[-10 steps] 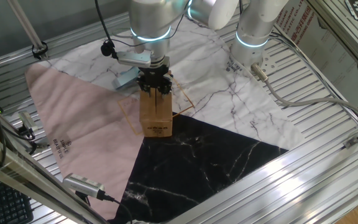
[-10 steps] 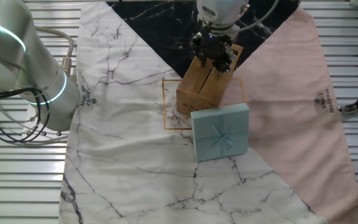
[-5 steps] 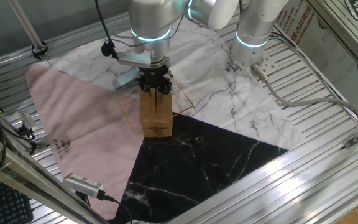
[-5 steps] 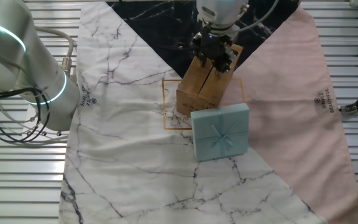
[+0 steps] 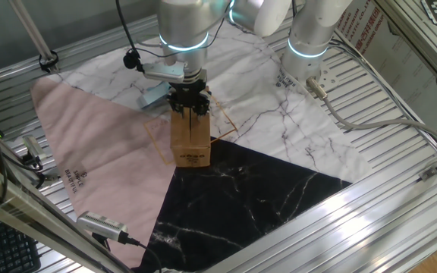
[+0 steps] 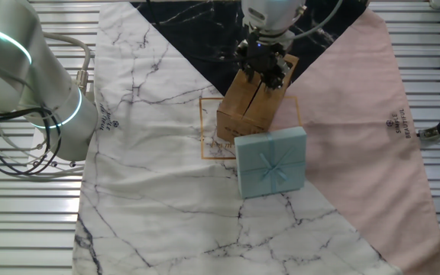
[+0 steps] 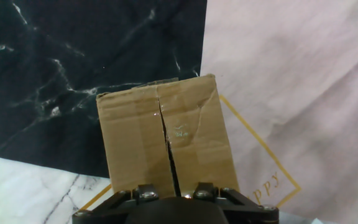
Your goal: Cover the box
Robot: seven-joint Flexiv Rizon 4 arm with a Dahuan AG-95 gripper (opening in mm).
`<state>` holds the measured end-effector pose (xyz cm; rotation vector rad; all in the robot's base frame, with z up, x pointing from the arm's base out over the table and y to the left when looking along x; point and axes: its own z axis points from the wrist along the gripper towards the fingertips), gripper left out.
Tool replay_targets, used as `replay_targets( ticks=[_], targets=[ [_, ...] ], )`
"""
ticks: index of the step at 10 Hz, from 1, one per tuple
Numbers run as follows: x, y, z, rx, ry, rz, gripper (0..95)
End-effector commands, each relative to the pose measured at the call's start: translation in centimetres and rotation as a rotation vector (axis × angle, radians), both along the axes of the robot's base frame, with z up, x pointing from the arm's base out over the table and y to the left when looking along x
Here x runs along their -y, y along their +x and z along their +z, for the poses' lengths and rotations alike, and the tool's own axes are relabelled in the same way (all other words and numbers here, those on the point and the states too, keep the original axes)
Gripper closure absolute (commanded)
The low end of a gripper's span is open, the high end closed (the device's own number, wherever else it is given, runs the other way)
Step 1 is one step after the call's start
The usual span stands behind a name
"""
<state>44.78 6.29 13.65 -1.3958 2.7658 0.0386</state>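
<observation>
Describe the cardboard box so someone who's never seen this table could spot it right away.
Find where the black, pink and white marble cloths meet mid-table. The box stands there under the gripper, flaps folded shut. It is plain brown cardboard, unlike the pale blue gift box beside it.

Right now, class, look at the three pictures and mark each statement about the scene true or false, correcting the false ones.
1. The top flaps of the cardboard box are folded shut, meeting along a middle seam. True.
2. The end effector hovers far off to one side of the box. False: it sits right over the box top.
3. A pale blue gift box lies beside the cardboard box. True.
4. The cardboard box stands entirely on the pink cloth. False: it stands where the black, pink and white cloths meet.
</observation>
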Motion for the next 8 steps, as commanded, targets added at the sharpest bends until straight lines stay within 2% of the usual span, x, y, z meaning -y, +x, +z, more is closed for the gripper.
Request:
replay_targets(
  ticks=[1,8],
  targets=[
    [0.1,0.0,0.3,-0.006,0.003,-0.005,57.0],
    [0.8,1.0,3.8,-0.013,0.016,-0.036,57.0]
  ],
)
